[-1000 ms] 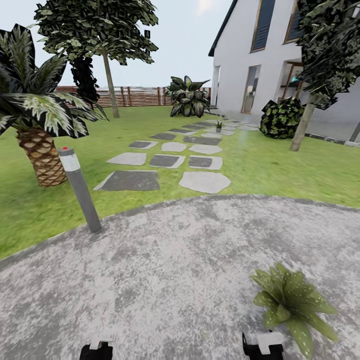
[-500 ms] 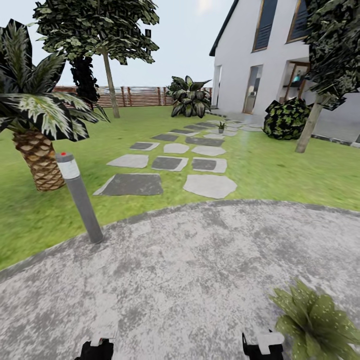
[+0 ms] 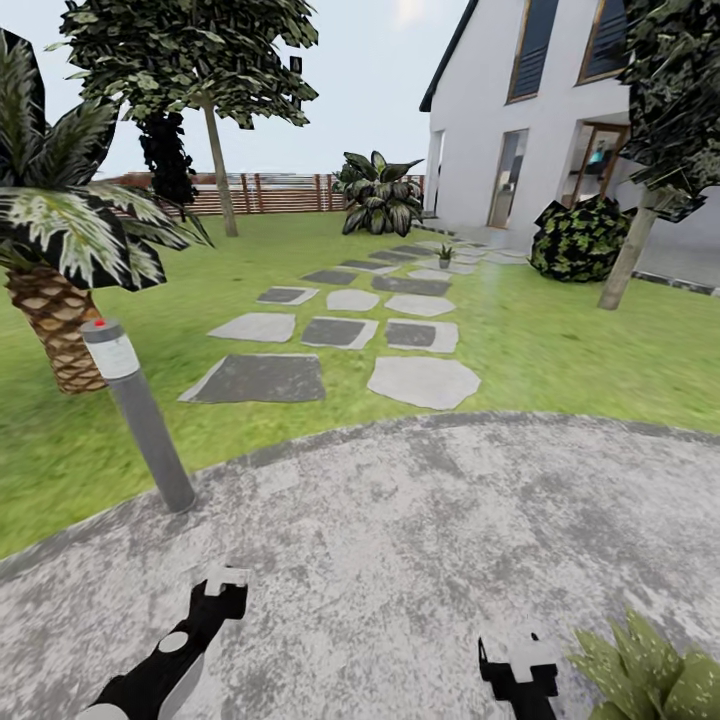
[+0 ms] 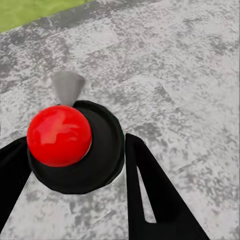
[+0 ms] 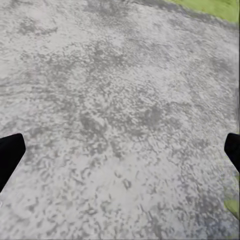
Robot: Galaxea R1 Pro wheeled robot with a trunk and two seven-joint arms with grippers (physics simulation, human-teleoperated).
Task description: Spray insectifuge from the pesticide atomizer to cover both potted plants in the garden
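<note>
Left pincer (image 4: pixel 75 165) around unlabeled pesticide atomizer (image 4: pixel 75 145).

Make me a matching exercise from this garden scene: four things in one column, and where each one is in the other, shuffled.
1. pesticide atomizer
2. near potted plant
3. distant potted plant
4. grey bollard lamp

A. far along the stepping stones
B. at the paved circle edge, by the lawn
C. in the left end effector
D. beside the right end effector

Pairs: 1-C, 2-D, 3-A, 4-B.
</note>
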